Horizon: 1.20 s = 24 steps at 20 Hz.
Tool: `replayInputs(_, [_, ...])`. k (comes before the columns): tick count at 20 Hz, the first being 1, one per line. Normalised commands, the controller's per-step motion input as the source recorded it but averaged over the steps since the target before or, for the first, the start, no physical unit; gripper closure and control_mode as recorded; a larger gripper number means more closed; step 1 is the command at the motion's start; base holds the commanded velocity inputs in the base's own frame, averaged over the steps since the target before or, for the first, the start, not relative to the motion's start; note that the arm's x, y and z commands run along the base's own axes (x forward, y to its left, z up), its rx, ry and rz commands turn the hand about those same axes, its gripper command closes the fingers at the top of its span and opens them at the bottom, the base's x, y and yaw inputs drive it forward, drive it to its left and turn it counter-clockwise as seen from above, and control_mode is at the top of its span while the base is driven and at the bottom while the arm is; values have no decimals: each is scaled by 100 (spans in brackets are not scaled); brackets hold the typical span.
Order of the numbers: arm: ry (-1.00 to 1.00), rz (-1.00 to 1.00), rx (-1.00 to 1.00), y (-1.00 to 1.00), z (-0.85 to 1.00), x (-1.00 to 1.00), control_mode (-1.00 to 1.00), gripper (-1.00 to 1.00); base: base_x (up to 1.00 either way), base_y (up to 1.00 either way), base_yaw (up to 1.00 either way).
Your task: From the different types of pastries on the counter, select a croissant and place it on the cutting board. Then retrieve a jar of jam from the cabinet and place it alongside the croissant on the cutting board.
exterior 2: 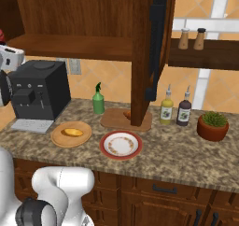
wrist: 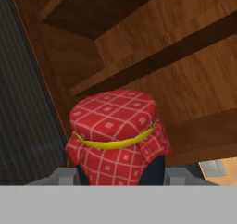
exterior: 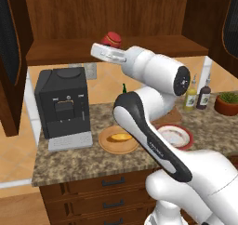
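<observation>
Jam jar [exterior: 112, 39] is held off the cabinet shelf [exterior: 69, 52] in the left base view, with the end effector [exterior: 104, 49] reached up and the fingers closed on it. Below, the golden bun [exterior: 120, 137] lies on the round wooden plate [exterior: 108, 146], beside the coffee machine [exterior: 62, 101] and the red-rimmed plate [exterior: 182, 142] on the worktop [exterior: 69, 161]. The right base view gives the first half of the task: the cutting board [exterior 2: 114, 120] lies behind the red-rimmed plate [exterior 2: 107, 150], and a small brown piece [exterior 2: 126, 113] on it, half hidden by the cabinet door's edge [exterior 2: 141, 57], looks like the croissant, so that step appears done. The green squeeze bottle [exterior 2: 98, 100] stands just beside the board, and the bun [exterior 2: 72, 132] rests on its wooden plate [exterior 2: 60, 139]. In the hand view the jar of jam [wrist: 115, 135], under its red chequered cloth lid, is held between the two finger tips [wrist: 62, 176], which flank its sides closely. By my reading, what remains is carrying the held jar over and setting it on the board alongside the croissant.
</observation>
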Motion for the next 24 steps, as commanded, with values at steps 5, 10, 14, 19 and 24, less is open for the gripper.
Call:
replayInputs(5, [16,-4,2,-42,0,-84,-100,100,0,0,0])
replayInputs(10, [2,-2,5,-44,0,-92,-100,100,0,0,0])
replayInputs(14, [16,0,0,-17,-3,-17,-100,100,0,0,0])
replayInputs(19, [26,0,0,-18,-17,-16,-100,100,0,0,0])
replayInputs(24, [15,-4,0,-50,-14,-72,-100,100,0,0,0])
